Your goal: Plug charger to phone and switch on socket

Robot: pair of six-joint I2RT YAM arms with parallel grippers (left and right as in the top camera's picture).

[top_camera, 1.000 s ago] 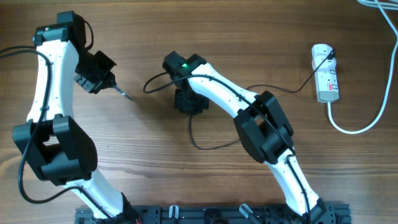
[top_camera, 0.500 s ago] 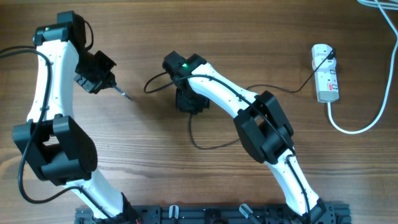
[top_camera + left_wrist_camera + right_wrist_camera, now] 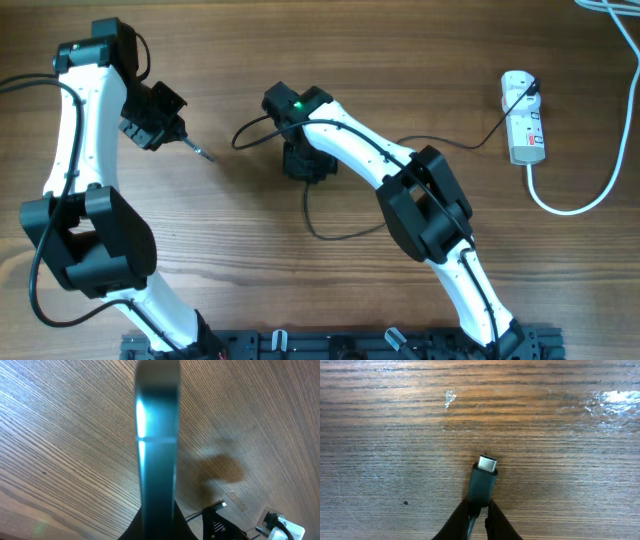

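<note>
The charger [image 3: 484,480], metal tip exposed, is pinched in the right jaws over mid-desk [image 3: 380,420]. Well apart to the left, the phone [image 3: 157,460], seen edge-on, seems clamped in the left jaws. The socket [image 3: 525,118] lies far right.

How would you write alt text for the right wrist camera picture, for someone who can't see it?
A black charger plug, its small metal tip pointing toward the top of the frame, is pinched from below between two dark jaws. Behind it is a brown wooden table with a few pale glare spots.
</note>
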